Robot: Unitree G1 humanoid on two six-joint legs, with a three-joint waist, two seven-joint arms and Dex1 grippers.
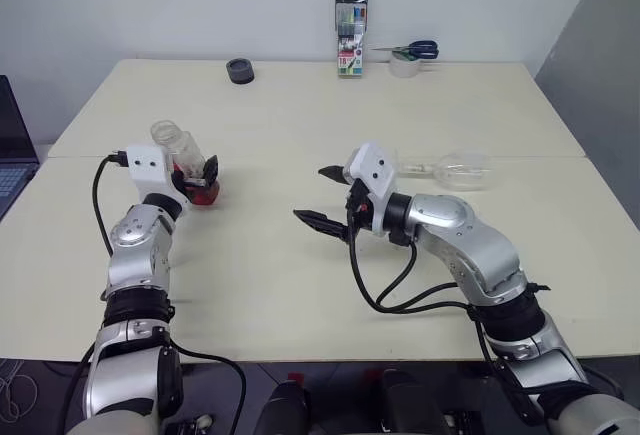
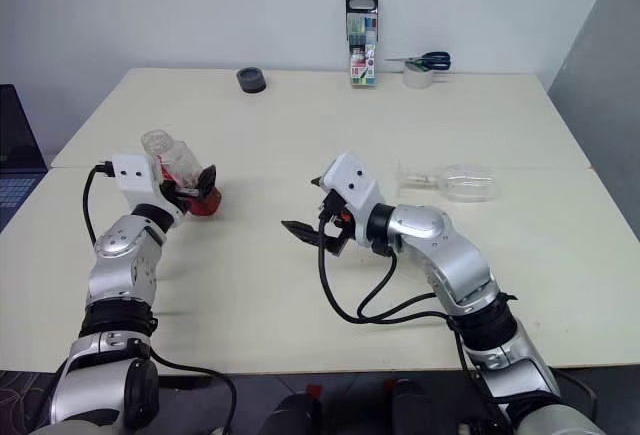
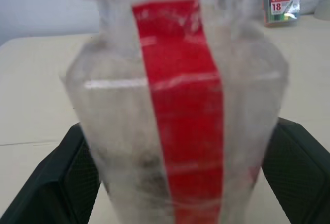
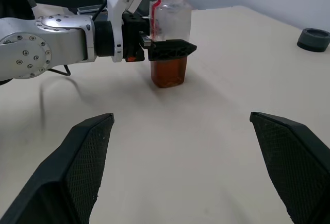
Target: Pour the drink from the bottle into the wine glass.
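Bottle [image 4: 169,33], uncapped and part full of drink [image 4: 168,72], stood upright between the spread fingers of my left gripper [image 2: 196,189]; my right gripper [image 1: 318,195] hung open mid-table. Wine glass [image 1: 462,169] lay toppled beyond; it needed righting before any pour.

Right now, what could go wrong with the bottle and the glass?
1. The glass lies on its side on the table, so pouring now would likely spill the drink.
2. The bottle has no cap on and stands between the open fingers of the left pincer; a bump might tip it.
3. The lying glass could roll if the open right pincer nudges it.
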